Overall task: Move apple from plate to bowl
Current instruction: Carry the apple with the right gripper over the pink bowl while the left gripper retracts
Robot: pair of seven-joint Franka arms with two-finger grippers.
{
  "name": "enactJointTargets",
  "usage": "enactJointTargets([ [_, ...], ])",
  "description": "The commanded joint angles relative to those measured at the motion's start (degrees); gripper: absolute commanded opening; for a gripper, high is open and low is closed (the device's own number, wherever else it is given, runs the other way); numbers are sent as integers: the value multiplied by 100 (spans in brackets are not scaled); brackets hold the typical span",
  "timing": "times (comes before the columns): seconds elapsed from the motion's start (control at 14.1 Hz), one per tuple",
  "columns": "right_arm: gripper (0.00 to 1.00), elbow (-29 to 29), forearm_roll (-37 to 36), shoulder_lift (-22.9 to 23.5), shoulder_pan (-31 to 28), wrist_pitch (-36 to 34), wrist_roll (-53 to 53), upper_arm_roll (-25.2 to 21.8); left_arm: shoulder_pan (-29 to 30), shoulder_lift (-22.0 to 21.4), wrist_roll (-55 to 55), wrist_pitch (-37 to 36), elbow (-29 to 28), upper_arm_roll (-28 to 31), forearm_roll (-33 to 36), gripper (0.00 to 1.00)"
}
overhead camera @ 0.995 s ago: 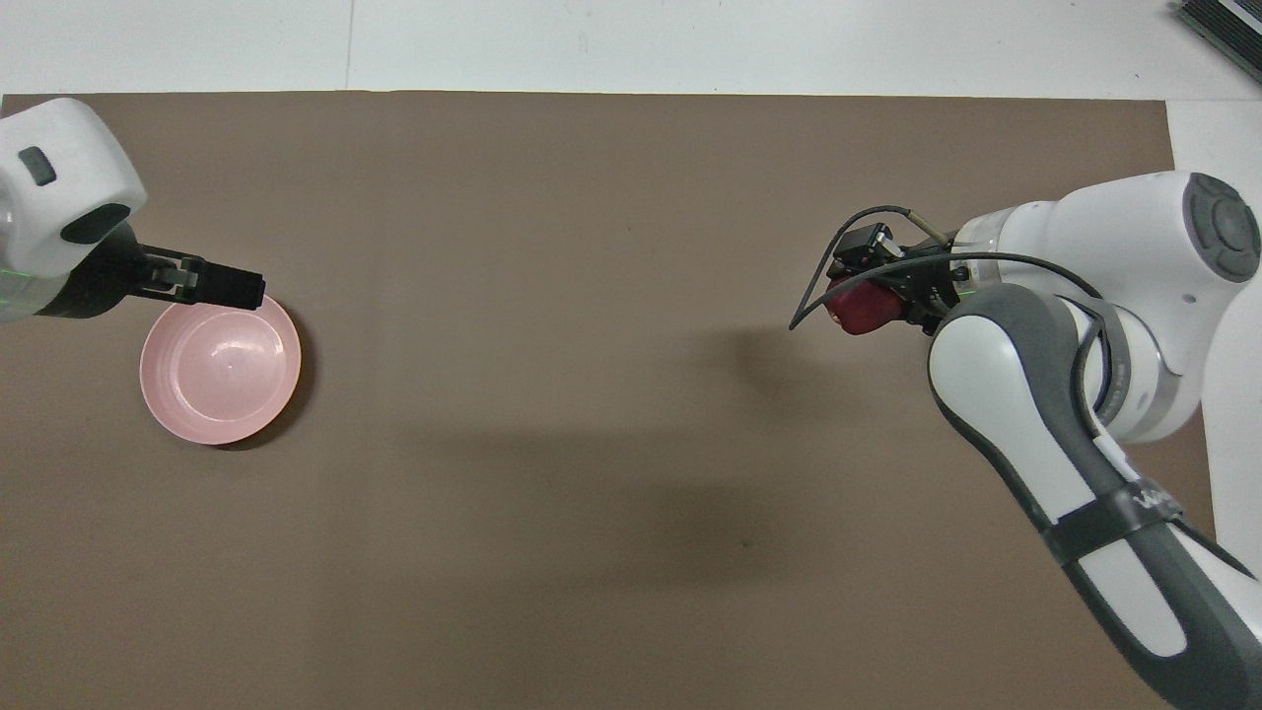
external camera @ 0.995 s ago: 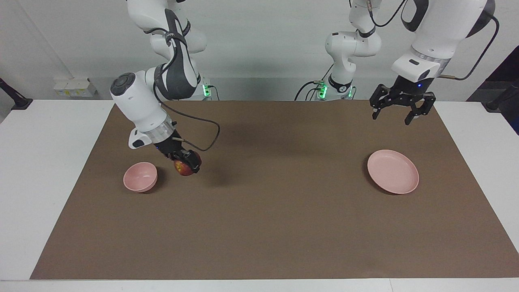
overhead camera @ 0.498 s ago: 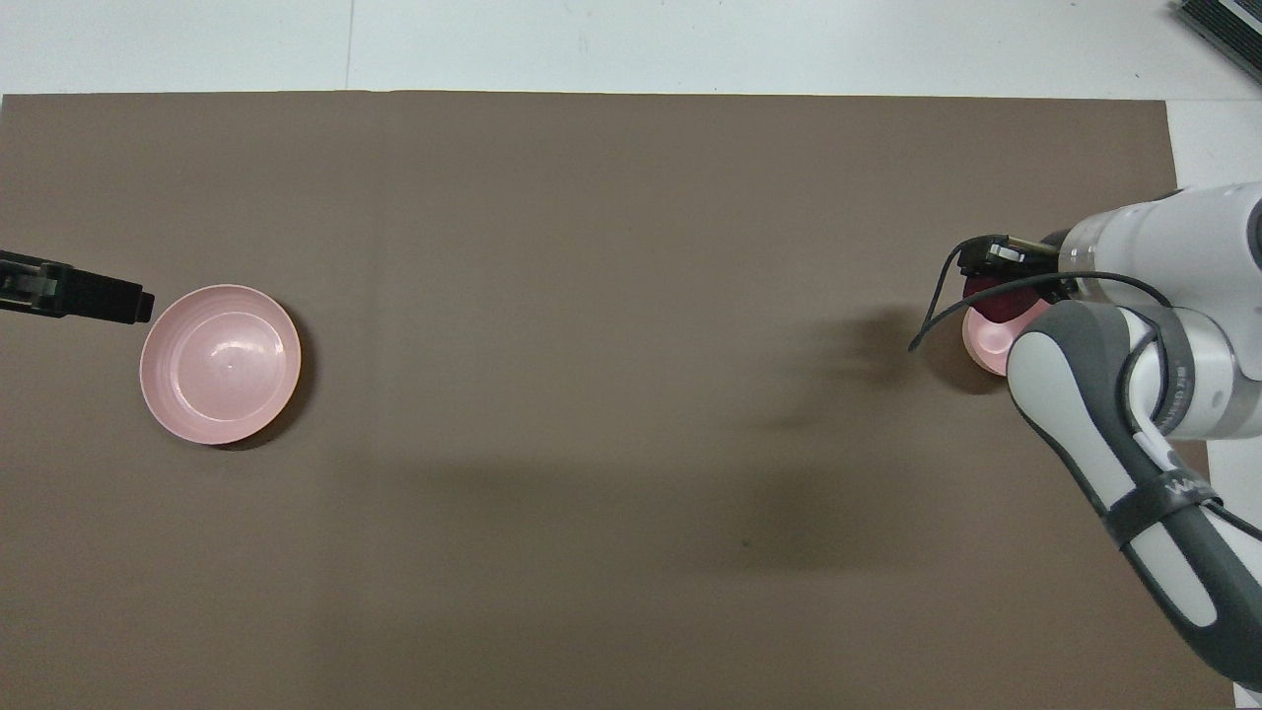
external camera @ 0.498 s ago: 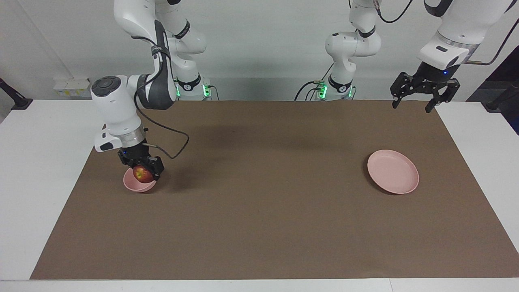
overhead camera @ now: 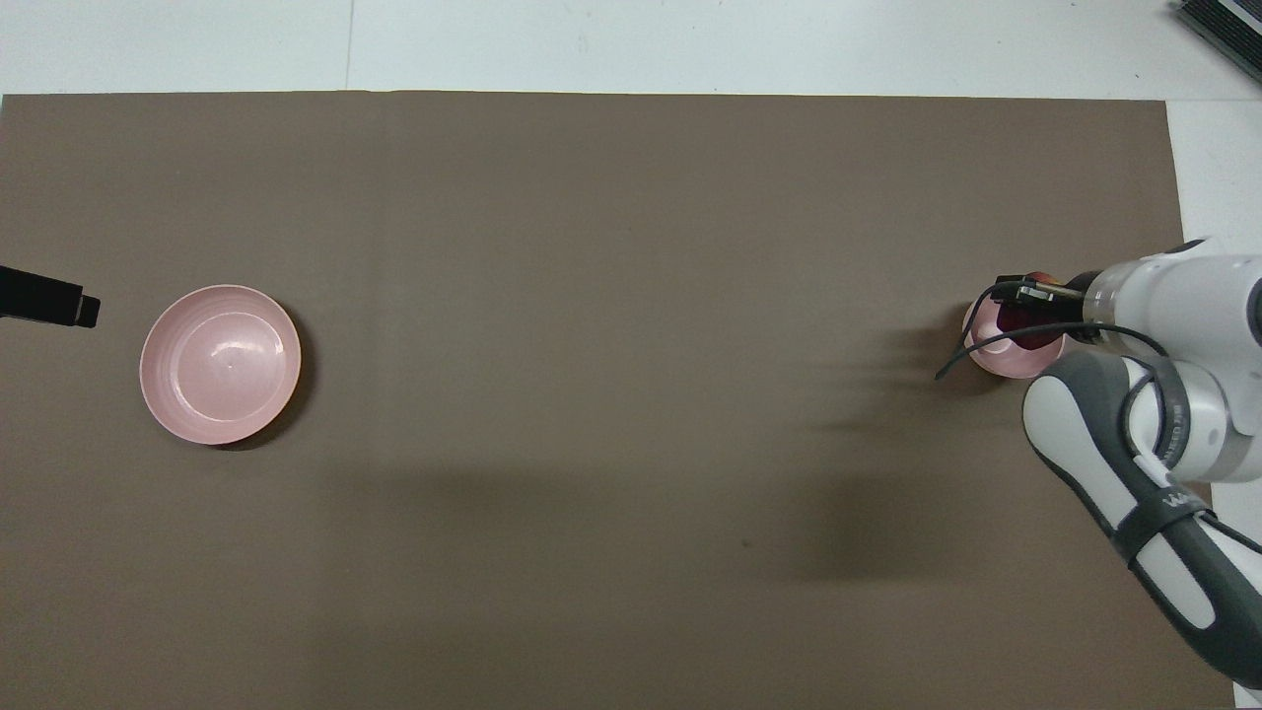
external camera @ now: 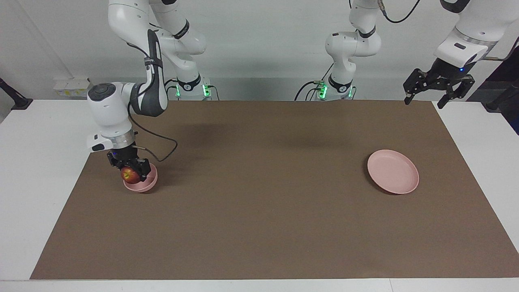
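My right gripper [external camera: 130,173] is shut on the dark red apple [external camera: 129,174] and holds it low over the small pink bowl [external camera: 142,185], at about rim height. In the overhead view the apple [overhead camera: 1021,321] sits over the bowl [overhead camera: 994,361], partly hidden by the right gripper [overhead camera: 1025,304]. The flat pink plate [external camera: 392,171] lies bare toward the left arm's end; it also shows in the overhead view [overhead camera: 220,364]. My left gripper [external camera: 423,102] is open and empty, raised high over the mat's end, beside the plate.
A brown mat [external camera: 259,211] covers the table, with white tabletop [external camera: 36,170] at both ends. Only a dark fingertip [overhead camera: 54,306] of the left gripper shows in the overhead view, beside the plate.
My right gripper carried the apple sideways from beside the bowl to over it and came lower. My left gripper rose and drew back away from the plate.
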Motion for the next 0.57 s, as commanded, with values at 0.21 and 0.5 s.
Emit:
enactJointTargets([
  [0.21,87,-281,-111,21,-96,444,-40,66,-41,64,12,-175,190,29,274,100],
  [0.5,100,402,-111,92,-96,-527,-127,74,3,-67,3,-307,-2,37,248,100],
])
